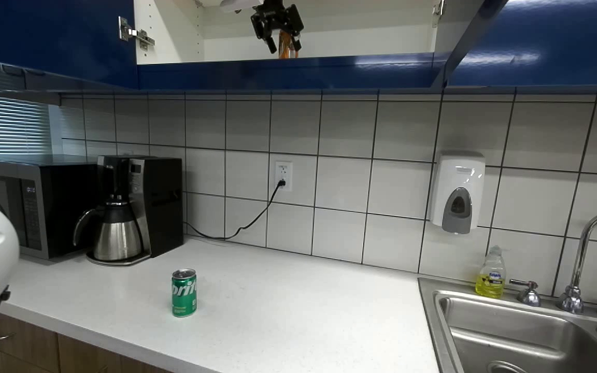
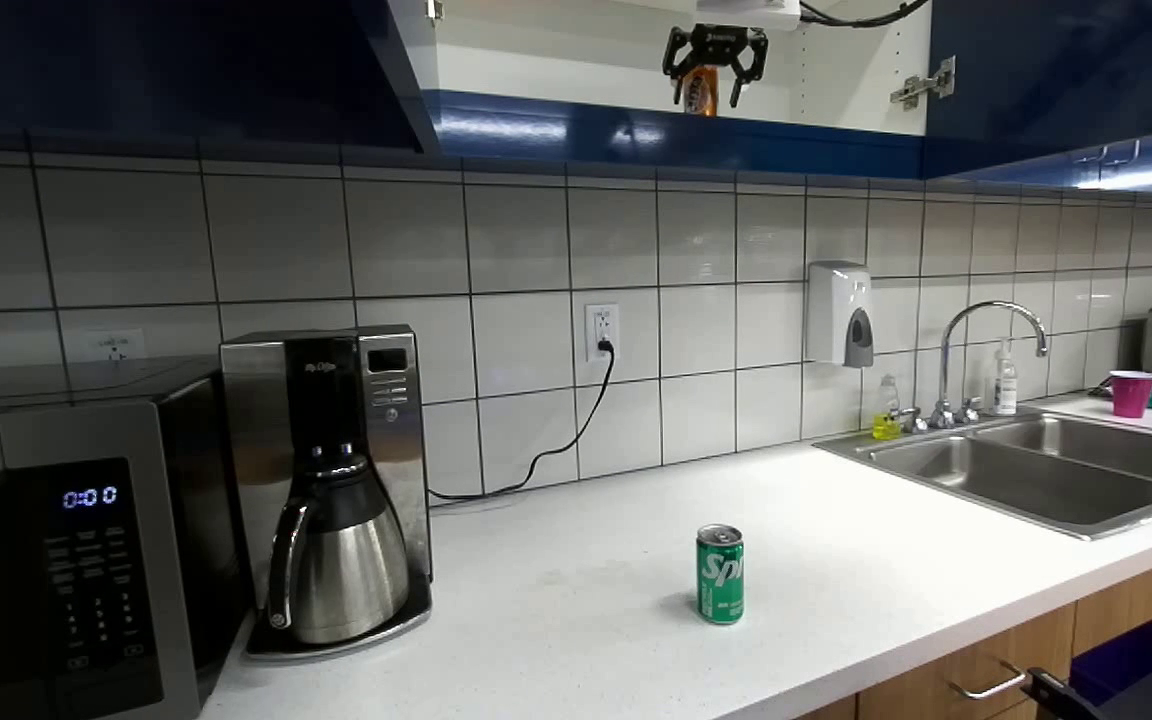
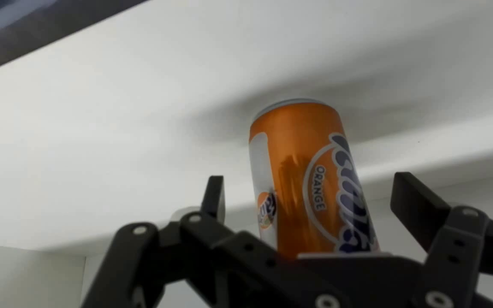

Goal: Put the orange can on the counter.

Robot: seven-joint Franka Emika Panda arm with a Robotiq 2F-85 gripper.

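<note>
Currently judged at pre-grasp; none of the transfer itself is done.

Task thing: orange can (image 3: 308,171), inside the blue cabinet (image 1: 288,72), above the back edge of the desk (image 1: 298,311), over the stretch between coffee maker (image 1: 161,207) and sink (image 1: 511,318). Appears upright on the white shelf (image 3: 101,141). Base contact not confirmed: in both exterior views the cabinet's front lip (image 2: 626,130) cuts off the lower part.

State of claw (image 2: 707,101): fingers (image 3: 213,196) spread wide, one on each side of the can. Wrist view shows pale background between each finger and the can wall, so no contact seen; it has hold of nothing.

On the desk: green can (image 2: 721,575), upright, nearer the front edge than the back edge. Not the target. No corner of the desk is plainly visible, so places are noted by edges only.

Done, as far as visible: cabinet doors (image 1: 44,31) stand open; claw is lined up around the can.

Left: bring the fingers together, lift, carry the can out over the lip, lower it, set it upright on the desk, let go, back off.

Estimate: early, with most of the task ahead. Plausible set-down spot: between the green can and the sink, kept in from the front edge of the desk. Main risk, by my judgement: the can's base catching the lip on the way out. Second: clipping the green can.
</note>
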